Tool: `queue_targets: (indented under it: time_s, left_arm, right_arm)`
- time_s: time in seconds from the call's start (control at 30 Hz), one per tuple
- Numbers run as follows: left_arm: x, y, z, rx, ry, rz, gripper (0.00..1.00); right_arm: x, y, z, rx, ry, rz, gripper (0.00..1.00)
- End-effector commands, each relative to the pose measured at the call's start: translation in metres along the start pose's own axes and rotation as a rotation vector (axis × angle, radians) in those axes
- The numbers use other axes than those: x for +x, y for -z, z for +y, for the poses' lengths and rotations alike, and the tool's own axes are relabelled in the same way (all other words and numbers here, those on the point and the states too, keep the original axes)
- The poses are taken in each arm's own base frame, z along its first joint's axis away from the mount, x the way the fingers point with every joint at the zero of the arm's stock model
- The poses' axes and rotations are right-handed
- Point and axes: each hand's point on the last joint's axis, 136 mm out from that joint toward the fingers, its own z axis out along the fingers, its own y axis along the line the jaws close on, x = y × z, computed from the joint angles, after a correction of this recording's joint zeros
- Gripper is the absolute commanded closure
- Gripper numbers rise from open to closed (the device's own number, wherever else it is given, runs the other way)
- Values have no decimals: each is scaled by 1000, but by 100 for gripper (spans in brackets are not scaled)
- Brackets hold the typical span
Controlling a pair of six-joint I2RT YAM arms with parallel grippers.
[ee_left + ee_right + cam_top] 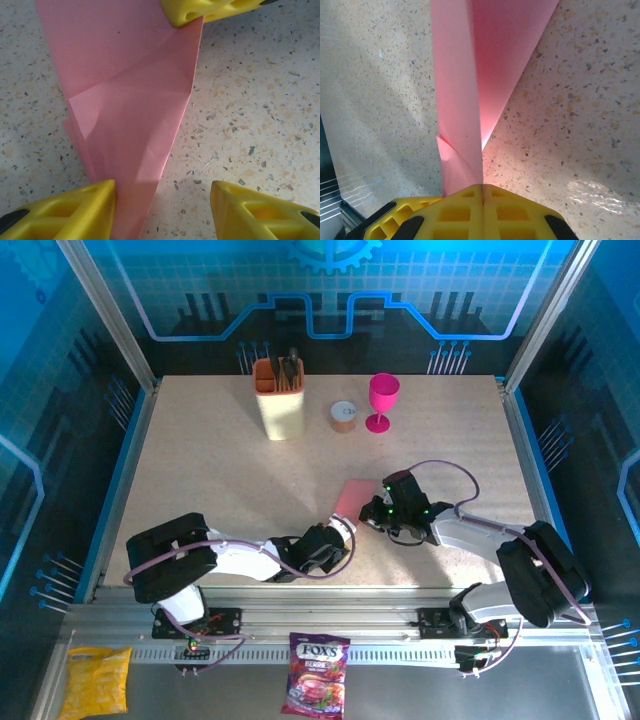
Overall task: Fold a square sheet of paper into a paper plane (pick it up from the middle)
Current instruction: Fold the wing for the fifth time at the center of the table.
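**Top view:** the paper [352, 498] lies on the table [200, 470], near of centre, between the two claws. It is too small here to tell its axis. The left claw [347, 530] is at its near edge and the right claw [378, 508] at its right edge.

**Left wrist:** the paper [130, 115] is part-folded and tapers. Its long axis runs far to near, and the narrow end points near. The left claw [162, 202] stands apart. One side touches the paper's narrow end; the other rests clear of it. The right claw [200, 10] presses the far right corner.

**Right wrist:** the paper [470, 75] rises in a ridge running straight away. The right claw [482, 192] is together, clamped on its near end.
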Motion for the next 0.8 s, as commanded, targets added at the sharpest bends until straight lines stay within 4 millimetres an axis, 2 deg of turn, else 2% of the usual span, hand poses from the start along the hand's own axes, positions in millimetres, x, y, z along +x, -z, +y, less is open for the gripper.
queue_targets:
  time_s: [0.0,0.2,0.6,0.7,0.77]
  left_arm:
    - [-15,10,7,-36,-3,-67,47]
    - [-25,12,8,-53,-32,-93,46]
    - [-35,-6,-2,-64,-103,-98,46]
    - [-32,-11,-3,-71,-121,-90,49]
    - [-29,-13,-3,-69,-131,-81,55]
  right_arm:
    - [1,6,8,-3,-15,6,100]
    - [2,5,8,-6,-23,11,100]
    - [4,6,7,-8,-28,14,100]
    - [4,6,6,-7,-27,13,100]
    - [5,6,5,-7,-29,15,100]
